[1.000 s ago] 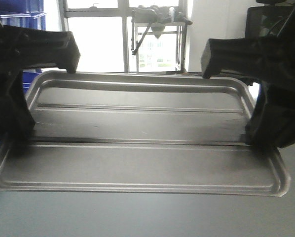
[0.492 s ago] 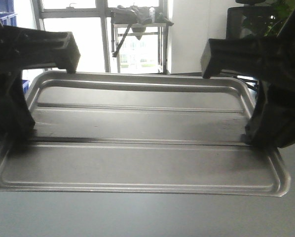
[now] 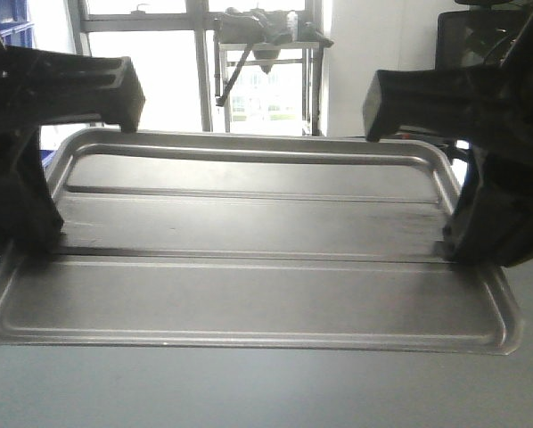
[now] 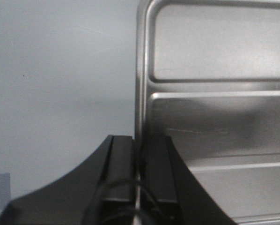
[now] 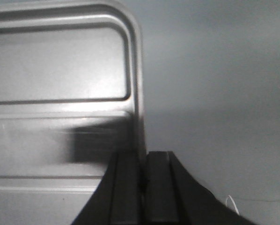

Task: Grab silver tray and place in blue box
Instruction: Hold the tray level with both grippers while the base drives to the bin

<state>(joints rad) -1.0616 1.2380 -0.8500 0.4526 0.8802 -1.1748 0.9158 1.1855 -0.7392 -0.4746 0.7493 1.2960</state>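
Note:
The silver tray [image 3: 249, 285] is held level between my two grippers, its recessed centre and two long ridges facing up. My left gripper [image 3: 36, 248] is shut on the tray's left rim. My right gripper [image 3: 454, 250] is shut on its right rim. In the left wrist view the jaws [image 4: 139, 143] pinch the rim of the tray [image 4: 215, 126]. In the right wrist view the jaws [image 5: 143, 157] pinch the rim of the tray [image 5: 60, 131]. Only a sliver of blue crates [image 3: 12, 28] shows at the top left; I cannot tell whether one is the blue box.
Plain grey floor [image 3: 249, 392] lies under the tray, also in both wrist views. Behind it are bright windows [image 3: 159, 80], a metal rack [image 3: 266, 53] and a dark monitor or cabinet [image 3: 467, 36] at the top right.
The background has slid sideways behind the tray, left and then slightly back right, and the blue crates have moved towards the left edge. Both grippers keep the same hold on the tray.

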